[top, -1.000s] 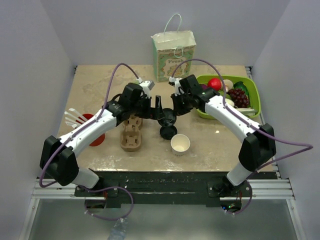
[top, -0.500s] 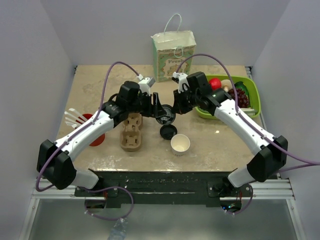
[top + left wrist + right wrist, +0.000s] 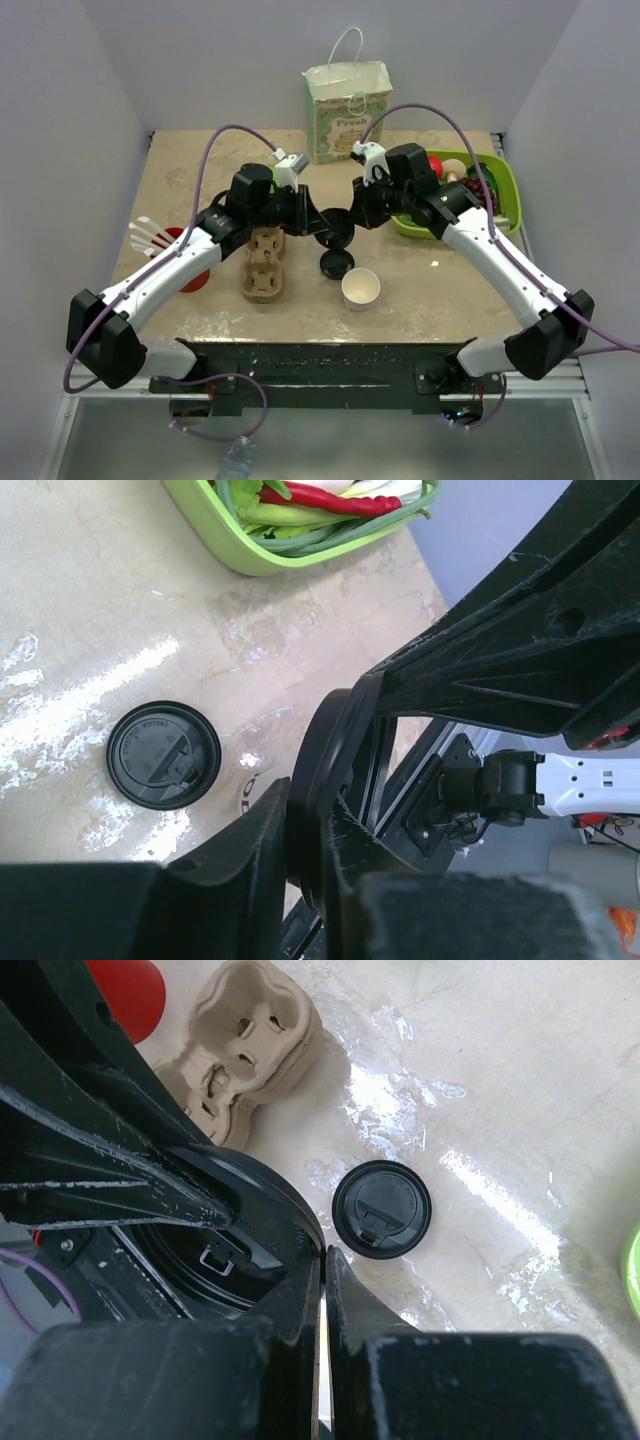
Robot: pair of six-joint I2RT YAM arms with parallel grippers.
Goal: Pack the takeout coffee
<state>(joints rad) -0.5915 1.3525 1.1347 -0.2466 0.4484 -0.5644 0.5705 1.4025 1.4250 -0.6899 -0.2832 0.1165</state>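
Note:
The takeout coffee, a bare white paper cup (image 3: 361, 288), stands open on the table near the front, apart from both grippers. Above the table's middle a black lid (image 3: 335, 233) hangs on edge between the two grippers. My left gripper (image 3: 318, 224) (image 3: 305, 825) is shut on the rim of that lid (image 3: 325, 750) from the left. From the right, my right gripper (image 3: 351, 218) (image 3: 323, 1260) pinches the opposite edge of the same lid (image 3: 235, 1225). A second black lid (image 3: 336, 264) (image 3: 163, 755) (image 3: 381, 1210) lies flat on the table just behind the cup.
A cardboard cup carrier (image 3: 265, 263) (image 3: 250, 1050) lies left of the lids. A red cup of white utensils (image 3: 186, 258) stands at the far left. A paper bag (image 3: 348, 100) stands at the back. A green basket of produce (image 3: 505, 190) (image 3: 250, 555) sits back right.
My left gripper's jaws have closed from wide open onto the lid that the right gripper holds. Both grippers and the lid have risen slightly, and the right elbow has swung outward.

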